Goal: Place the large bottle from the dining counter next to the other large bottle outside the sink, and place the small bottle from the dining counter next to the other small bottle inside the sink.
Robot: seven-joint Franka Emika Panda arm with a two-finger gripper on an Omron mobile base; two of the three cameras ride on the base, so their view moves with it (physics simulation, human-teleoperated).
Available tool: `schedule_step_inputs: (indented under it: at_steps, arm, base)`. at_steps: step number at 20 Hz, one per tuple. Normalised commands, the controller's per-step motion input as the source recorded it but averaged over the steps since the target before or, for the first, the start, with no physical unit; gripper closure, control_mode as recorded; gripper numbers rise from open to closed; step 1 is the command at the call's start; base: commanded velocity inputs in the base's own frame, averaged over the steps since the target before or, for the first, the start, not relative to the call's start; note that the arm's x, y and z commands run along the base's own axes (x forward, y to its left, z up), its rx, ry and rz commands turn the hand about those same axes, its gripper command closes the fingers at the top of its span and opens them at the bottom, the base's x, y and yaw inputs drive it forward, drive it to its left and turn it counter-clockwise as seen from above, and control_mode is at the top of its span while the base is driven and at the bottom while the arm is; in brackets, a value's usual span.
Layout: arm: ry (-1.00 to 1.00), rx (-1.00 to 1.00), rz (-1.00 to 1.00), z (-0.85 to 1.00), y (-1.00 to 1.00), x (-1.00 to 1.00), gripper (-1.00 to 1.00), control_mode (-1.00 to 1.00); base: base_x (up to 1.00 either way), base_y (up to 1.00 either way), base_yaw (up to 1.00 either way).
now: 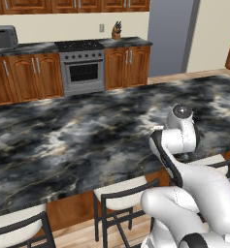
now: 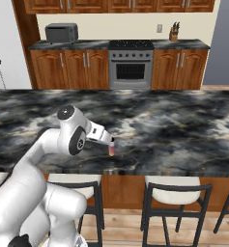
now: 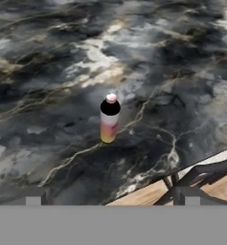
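Gripper, left base view: hidden behind the arm's own wrist housing, so its opening cannot be read here; the arm reaches over the near edge of the dining counter, above the stools.
Far wall, left base view: a stove between wood cabinets, a knife block on the back counter.
Gripper, right base view: the hand slants down toward the large bottle, whose pink and yellow lower part peeks out just past the hand's dark end; whether the fingers are spread or closed cannot be told, and no contact is visible.
Bottle position, right base view: standing on the marbled top near the edge that faces the robot, upright as far as can be seen.
Gripper, hand view: two finger tips rise at the bottom, set wide apart, nothing between them; it looks open and empty.
Bottle, hand view: upright, dark band under a pale cap, well ahead of the tips and roughly centred between them; the counter edge and a stool frame lie to the lower right.
Risk: the bottle is slim and tall, so a finger nudging it off-centre would likely tip it, and it could roll off the nearby edge.
Risk cause: descending at a slant with the bottle not squarely between the fingers.
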Motion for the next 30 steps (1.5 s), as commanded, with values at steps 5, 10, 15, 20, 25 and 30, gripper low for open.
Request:
schedule_step_inputs:
  at_steps: [5, 10, 15, 20, 25, 30]
  arm:
    - [0.03, 0.06, -0.01, -0.17, -0.14, 0.37, -1.00, -1.00]
    - [0.04, 0.13, 0.00, -0.32, -0.04, 0.35, -1.00, -1.00]
    - [0.03, 0.07, 0.00, -0.22, -0.05, 0.33, -1.00, -1.00]
    - [0.00, 0.00, -0.01, 0.00, -0.06, 0.22, -1.00, -1.00]
    - [0.00, 0.00, -0.01, 0.00, -0.03, 0.19, -1.00, -1.00]
    - [0.00, 0.00, 0.00, -0.11, 0.00, 0.06, -1.00, -1.00]
  base:
    - [0.00, 0.00, 0.00]
    - [0.00, 0.00, 0.00]
    - [0.00, 0.00, 0.00]
    - [0.00, 0.00, 0.00]
    - [0.00, 0.00, 0.00]
    - [0.00, 0.00, 0.00]
